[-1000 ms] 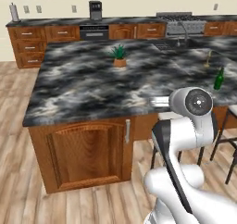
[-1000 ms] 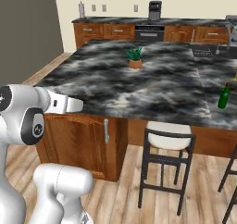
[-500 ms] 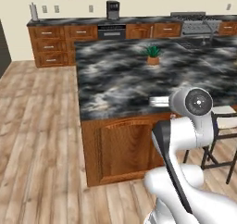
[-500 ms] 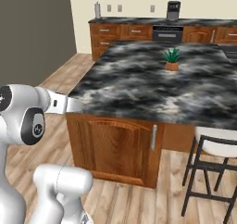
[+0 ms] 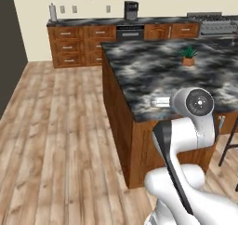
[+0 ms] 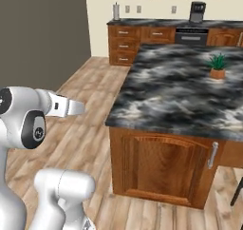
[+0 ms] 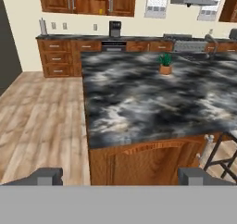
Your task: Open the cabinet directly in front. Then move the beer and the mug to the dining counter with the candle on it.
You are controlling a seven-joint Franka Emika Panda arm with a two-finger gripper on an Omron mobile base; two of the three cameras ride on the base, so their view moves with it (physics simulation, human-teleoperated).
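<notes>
Tool (image 7: 120, 176) jaws wide apart, empty; dining counter (image 7: 139, 102) cut off at right.

One dining counter (image 7: 139, 102), one potted plant (image 7: 165, 64), one coffee machine (image 7: 115, 28).

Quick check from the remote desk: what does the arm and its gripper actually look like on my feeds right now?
The arm is glossy white with rounded, bulbous links, a dark grey strip along one link and dark round joint caps with a small pale centre mark. No cables or lettering are visible. In the hand view the gripper ends in two small, blocky dark grey finger tips.
</notes>
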